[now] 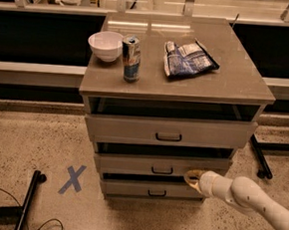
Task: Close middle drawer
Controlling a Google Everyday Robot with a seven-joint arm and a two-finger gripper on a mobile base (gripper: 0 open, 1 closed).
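Note:
The middle drawer (130,163) is a pale grey wood-grain drawer with a low front and a small black loop handle (162,170). It stands slightly pulled out, with a dark gap above it. My gripper (191,179) comes in from the lower right on a white arm (257,201). Its tip rests against the drawer front, just right of the handle. The top drawer (169,131) has a taller front and is also pulled out. The bottom drawer (151,189) has the narrowest front.
On the cabinet top (237,79) stand a white bowl (105,45), a drink can (131,58) and a blue snack bag (188,58). A blue tape X (72,179) marks the floor at left. A black stand leg (26,205) lies lower left; another leg (259,156) is at right.

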